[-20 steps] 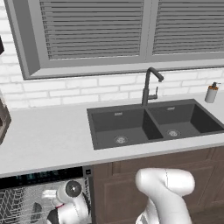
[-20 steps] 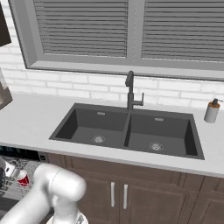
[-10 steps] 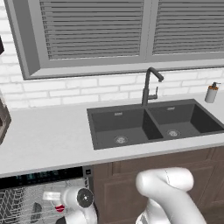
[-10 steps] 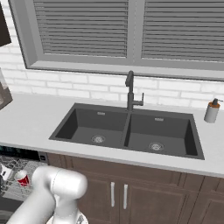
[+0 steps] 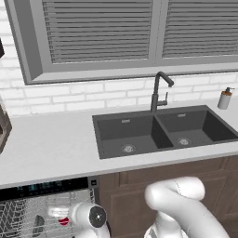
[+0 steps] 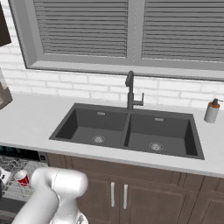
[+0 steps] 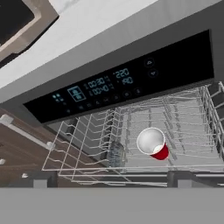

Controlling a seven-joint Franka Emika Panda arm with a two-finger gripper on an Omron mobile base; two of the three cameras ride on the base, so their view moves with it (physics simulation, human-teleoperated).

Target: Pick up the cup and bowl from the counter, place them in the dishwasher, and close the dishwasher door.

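The red cup [image 7: 152, 143] sat in the dishwasher's wire rack [image 7: 183, 127]. The fingers were spread wide and held nothing.

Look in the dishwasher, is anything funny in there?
Nothing is broken or spilled. The red cup sits mouth-up in the wire rack of the open dishwasher, leaning a little rather than standing straight.

kitchen: sink [image 5: 158, 132], dishwasher [image 7: 131, 131]

The cup [image 7: 153, 143] looks like glossy red plastic, the dishwasher [image 7: 131, 83] rack pale wire, the counter [image 5: 51, 144] smooth matt grey-white.
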